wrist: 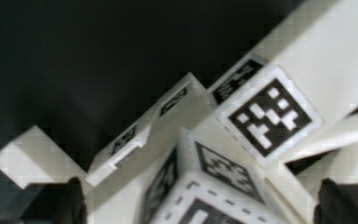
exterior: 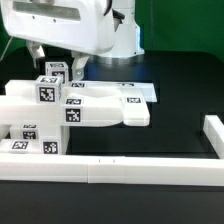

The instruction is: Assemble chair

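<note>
Gripper: under the white robot housing at the exterior view's upper left, pointing down; two fingers seen either side of a small tagged cube, apart from it, jaws spread wide, nothing gripped. In the wrist view, dark finger tips at the picture's lower corners, well separated, white tagged parts between and beyond them.

Chair parts: white blocky plastic pieces clustered at the exterior view's left on the black table. Flat panel lying flat, reaching toward the centre, tag markers on its top and front faces. Square post upright beside the panel, tag on its face, small cube just above it. Further tagged blocks low at the left, touching the front border rail. Joints among these pieces not clear at this size.

Marker board: thin, flat, white, behind the panel.

Right border rail: along the exterior view's right edge.

Wrist view: tagged cube face close and tilted, more tagged faces beside it, blurred.
</note>
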`<state>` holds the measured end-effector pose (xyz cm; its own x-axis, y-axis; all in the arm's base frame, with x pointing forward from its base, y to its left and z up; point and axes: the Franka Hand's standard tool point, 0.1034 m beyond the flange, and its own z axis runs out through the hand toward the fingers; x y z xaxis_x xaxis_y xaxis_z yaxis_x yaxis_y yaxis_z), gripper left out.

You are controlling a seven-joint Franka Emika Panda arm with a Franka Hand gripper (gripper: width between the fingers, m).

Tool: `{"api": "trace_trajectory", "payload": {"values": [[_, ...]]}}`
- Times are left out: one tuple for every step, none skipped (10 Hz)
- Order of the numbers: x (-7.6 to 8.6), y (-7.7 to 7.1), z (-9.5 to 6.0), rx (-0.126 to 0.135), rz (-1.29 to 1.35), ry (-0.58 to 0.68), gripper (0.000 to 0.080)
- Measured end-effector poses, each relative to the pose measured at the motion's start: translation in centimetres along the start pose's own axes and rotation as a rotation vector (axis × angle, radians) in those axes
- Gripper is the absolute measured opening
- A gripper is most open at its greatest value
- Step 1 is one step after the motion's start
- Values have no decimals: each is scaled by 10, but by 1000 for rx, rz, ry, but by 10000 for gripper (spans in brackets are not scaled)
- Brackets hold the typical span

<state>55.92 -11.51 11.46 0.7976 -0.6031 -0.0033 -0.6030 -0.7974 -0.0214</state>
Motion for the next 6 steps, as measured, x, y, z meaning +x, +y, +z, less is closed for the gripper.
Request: {"api": "trace_trajectory", "payload": {"values": [[0, 0, 0, 0, -76, 0, 648], [0, 0, 0, 0, -136, 0, 648], [0, 1, 0, 0, -193, 0, 648], [0, 1, 0, 0, -268, 0, 648], [0, 1, 0, -1, -343, -1, 648], [0, 1, 0, -1, -400, -1, 648]]}}
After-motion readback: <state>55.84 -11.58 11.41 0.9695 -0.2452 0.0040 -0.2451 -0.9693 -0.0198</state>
